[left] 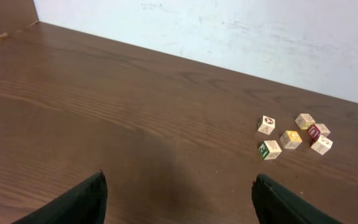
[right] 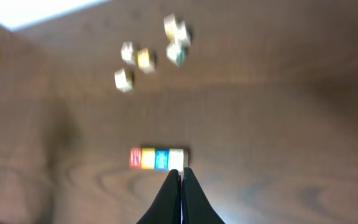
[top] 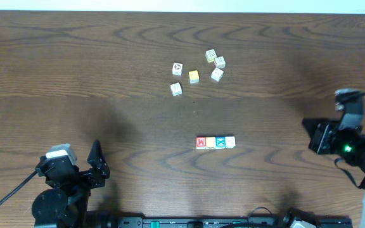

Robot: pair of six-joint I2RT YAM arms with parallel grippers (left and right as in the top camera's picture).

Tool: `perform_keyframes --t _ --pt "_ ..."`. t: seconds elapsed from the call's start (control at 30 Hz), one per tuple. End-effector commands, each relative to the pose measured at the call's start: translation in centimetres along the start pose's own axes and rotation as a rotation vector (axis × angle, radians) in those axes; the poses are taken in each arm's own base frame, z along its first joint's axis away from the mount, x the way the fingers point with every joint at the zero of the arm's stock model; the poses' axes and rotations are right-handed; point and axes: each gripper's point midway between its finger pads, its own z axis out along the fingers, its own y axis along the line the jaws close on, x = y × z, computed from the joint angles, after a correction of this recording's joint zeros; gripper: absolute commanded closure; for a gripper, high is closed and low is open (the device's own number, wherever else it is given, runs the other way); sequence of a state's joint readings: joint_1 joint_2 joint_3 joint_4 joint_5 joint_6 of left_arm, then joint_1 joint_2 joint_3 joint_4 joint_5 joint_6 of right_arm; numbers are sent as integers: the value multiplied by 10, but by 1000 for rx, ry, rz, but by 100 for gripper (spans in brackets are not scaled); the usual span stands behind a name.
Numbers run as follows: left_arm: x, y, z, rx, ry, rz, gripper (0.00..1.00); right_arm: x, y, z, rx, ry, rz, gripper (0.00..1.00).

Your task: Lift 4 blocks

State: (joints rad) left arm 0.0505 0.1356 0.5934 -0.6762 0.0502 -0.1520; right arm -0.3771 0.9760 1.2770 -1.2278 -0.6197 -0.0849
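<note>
Counter (top: 75, 76): dark wood grain; white wall (left: 229, 37) along its far edge
Row of 4 blocks (top: 215, 142): flat on the counter, about midway between the left and right edges and nearer the near edge than the wall edge; blocks side by side, touching, none raised
Order in row, left to right: red block (right: 135, 158) with white letter; yellow-orange block (right: 148, 158); blue block (right: 161, 158) with white X; whitish block (right: 176, 159)
Loose cubes (top: 194, 76): six scattered toward the wall edge, well apart from the row
Left gripper (left: 179, 202): near the near-left corner; jaws spread wide, nothing between them
Right gripper (right: 181, 171): by the right edge; jaws pressed together, empty; tips aimed at the row's whitish end, well apart from it in the overhead view
</note>
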Motion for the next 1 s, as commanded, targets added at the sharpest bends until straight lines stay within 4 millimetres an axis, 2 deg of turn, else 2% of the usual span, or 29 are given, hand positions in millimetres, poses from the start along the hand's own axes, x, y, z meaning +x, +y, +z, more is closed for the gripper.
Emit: perform_keyframes --t 0.0,0.17,0.37,0.53,0.73,0.97 --pt "-7 -4 -4 15 -20 17 25 -21 12 -15 -22 -78 52 99" --pt "-7 -3 -4 15 -19 17 25 -24 20 -22 -29 -84 48 99" --pt "-10 9 -4 -60 -35 20 25 -15 44 -16 -98 -25 -92 99" --pt "-9 10 -5 -64 -32 24 25 -4 66 -13 -155 20 -200 99" --pt "-9 10 -4 -64 -29 24 25 4 92 -26 -214 48 -281 99" --pt "-4 11 -4 -67 -11 24 25 13 66 -26 -38 108 -174 99"
